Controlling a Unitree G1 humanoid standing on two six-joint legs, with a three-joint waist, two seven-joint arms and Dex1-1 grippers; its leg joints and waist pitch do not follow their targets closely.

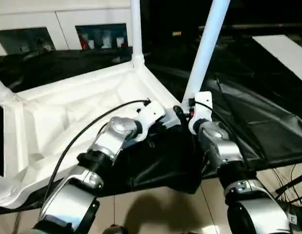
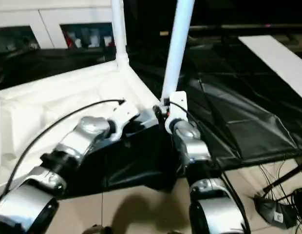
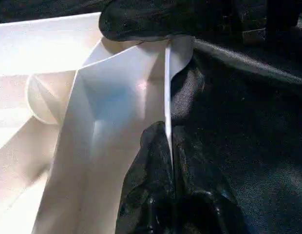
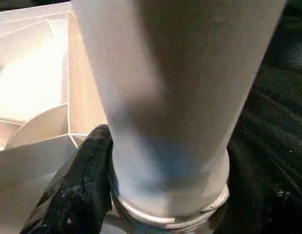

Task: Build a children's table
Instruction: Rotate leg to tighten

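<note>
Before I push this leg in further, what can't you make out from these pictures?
- Leg: its end in the corner socket, hidden by the leg's own collar in the right wrist view.
- Right hand: second finger hidden behind the leg.
- Leg tops: cut off by the upper edge in the head views.

The upright leg [image 1: 207,46] runs off the top edge, and its base is perhaps hidden behind the right tool [image 1: 190,111].

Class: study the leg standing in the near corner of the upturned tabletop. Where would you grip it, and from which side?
Grip the leg low, just above its corner socket, coming from the robot's near side. It is widest and best braced there. The right hand is already there; the left hand pinches the tabletop rim.
</note>
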